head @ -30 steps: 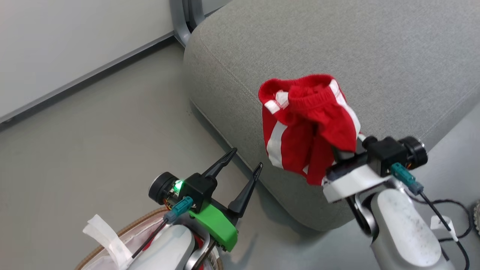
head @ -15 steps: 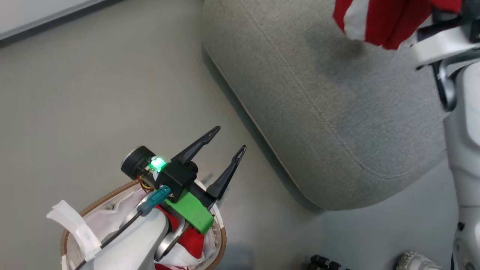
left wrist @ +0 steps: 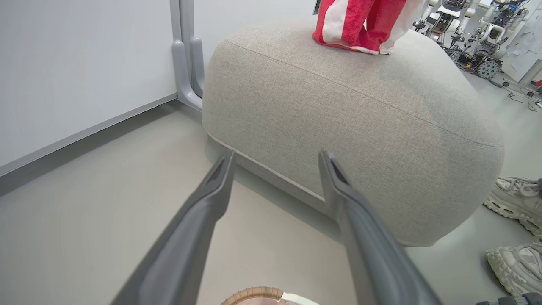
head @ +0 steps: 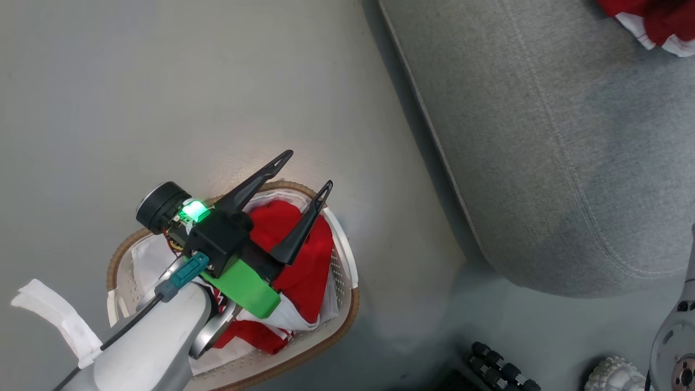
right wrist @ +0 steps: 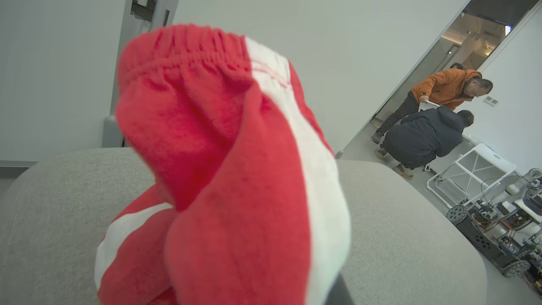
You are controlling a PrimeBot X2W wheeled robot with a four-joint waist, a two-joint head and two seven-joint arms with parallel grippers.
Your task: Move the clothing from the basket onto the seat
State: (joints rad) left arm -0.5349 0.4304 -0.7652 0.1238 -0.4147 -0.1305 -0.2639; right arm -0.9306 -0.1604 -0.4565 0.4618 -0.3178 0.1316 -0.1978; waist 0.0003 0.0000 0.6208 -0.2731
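Note:
Red clothing, a jersey [head: 304, 260] with white panels, lies in the white basket [head: 347, 304] with its tan rim, on the floor beside the grey seat [head: 543, 136]. My left gripper [head: 307, 170] hovers over the basket, open and holding nothing; in the left wrist view its fingers [left wrist: 277, 156] point at the seat's side [left wrist: 338, 110]. Red shorts [right wrist: 233, 169] with white stripes drape over my right gripper, which is shut on them; a dark sliver of one finger [right wrist: 338, 294] shows beneath. The shorts [left wrist: 364, 21] hang with their lower edge touching the seat's top [head: 651, 21].
Grey floor runs between basket and seat. White shoes [left wrist: 512, 199] stand on the floor past the seat's corner. A black ribbed part [head: 499, 364] and a pale shoe [head: 613, 374] lie at the lower right. Two people [right wrist: 436, 123] bend over near a far doorway.
The head camera has tilted down, bringing the basket and jersey into view. My right gripper has carried the shorts farther over the seat. The left gripper stays open.

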